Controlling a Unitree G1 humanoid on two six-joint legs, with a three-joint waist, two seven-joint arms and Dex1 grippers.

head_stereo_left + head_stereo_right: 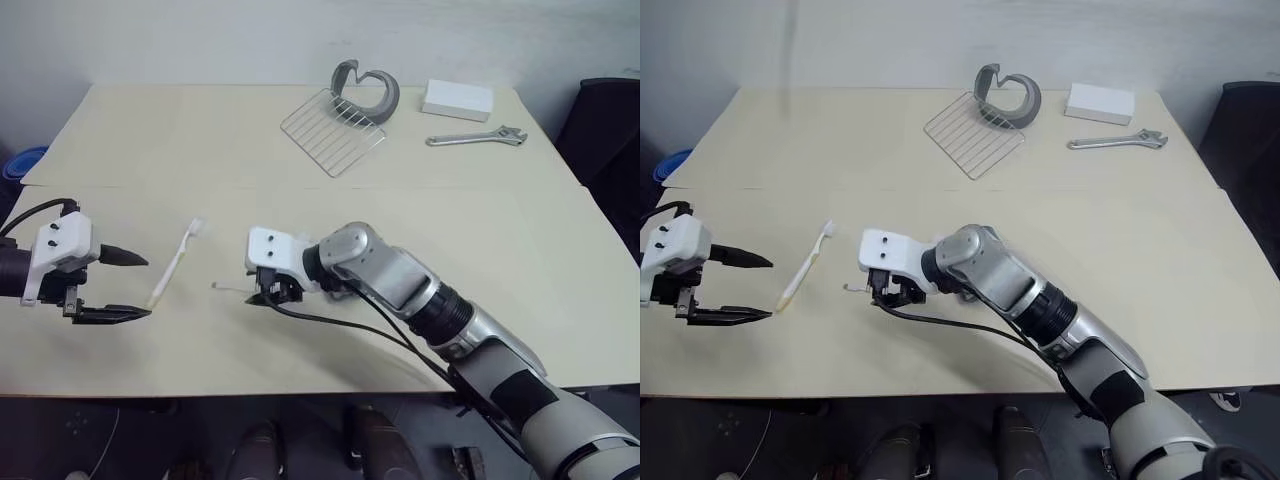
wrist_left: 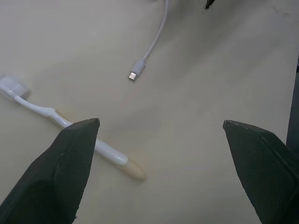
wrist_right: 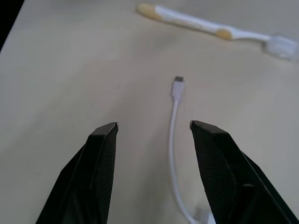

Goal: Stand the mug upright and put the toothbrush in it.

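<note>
Two grippers work over the pale table (image 1: 560,300), with the toothbrush between them. Farthest left, the left gripper (image 1: 128,286) hangs just above the tabletop with its two black fingers spread wide, nothing between them; its wrist view shows both fingers (image 2: 70,168) far apart with the end of the toothbrush handle on the table below the gap. Just beside its tips lies the toothbrush (image 1: 176,264), flat on the table, white bristled head (image 1: 196,227) toward the far side and pale yellow handle end nearest the left gripper (the head-to-handle line runs slightly slanted). Next comes a thin white cable (image 3: 174,135) with a small plug (image 3: 178,86) at its free end, lying on the table between the toothbrush and the right gripper (image 3: 153,127). The right gripper reaches across from the right, pointing leftward and down toward the cable; its fingers stand partly apart, straddling the cable without pressing on it, and they hold nothing. Further right and toward the far edge sit a wire rack (image 1: 332,131) with a grey curved object (image 1: 366,92) resting on its far corner, then a white rectangular block (image 1: 457,100), and just nearer than that a metal adjustable wrench (image 1: 476,139) lying flat. At the far left edge a bit of a blue object (image 1: 22,163) peeks past the table.
</note>
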